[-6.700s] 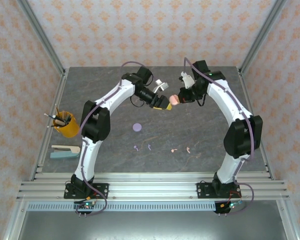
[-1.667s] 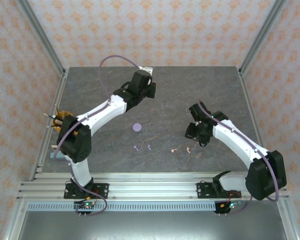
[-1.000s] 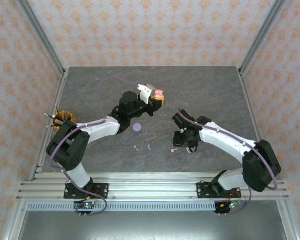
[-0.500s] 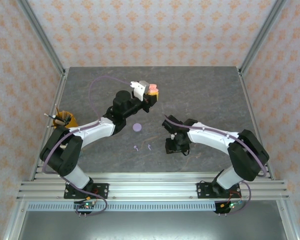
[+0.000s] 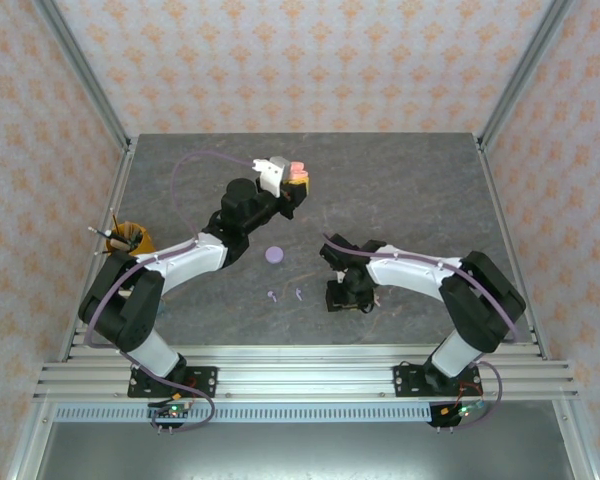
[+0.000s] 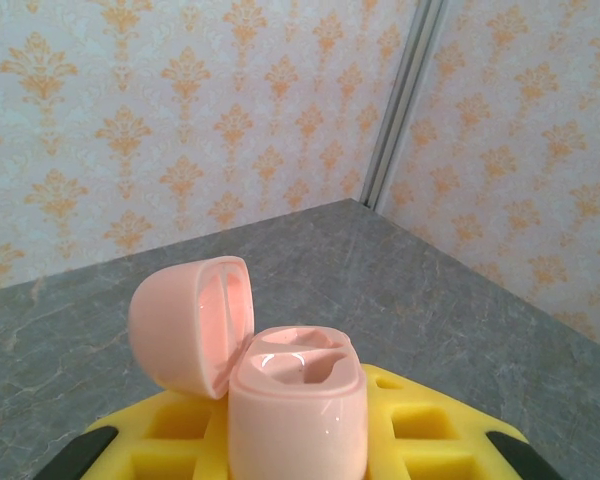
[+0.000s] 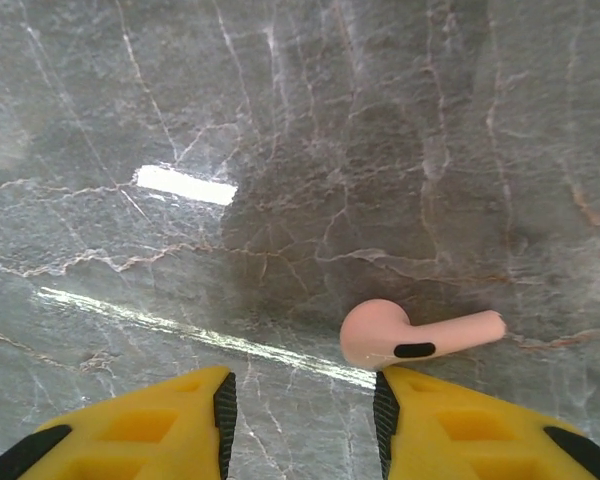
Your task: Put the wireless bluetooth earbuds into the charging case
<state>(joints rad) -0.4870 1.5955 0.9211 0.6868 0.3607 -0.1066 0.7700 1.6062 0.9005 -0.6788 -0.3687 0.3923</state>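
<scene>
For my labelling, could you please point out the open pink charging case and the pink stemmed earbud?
Open pink charging case (image 6: 295, 415): left wrist view, front wall.
Pink stemmed earbud (image 7: 373, 336): right wrist view, rounded head.

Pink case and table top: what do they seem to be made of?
Pink case: likely glossy moulded plastic; smooth, with soft highlights. Table top: grey veined stone, or laminate printed so; polished, since it mirrors a light strip.
</scene>
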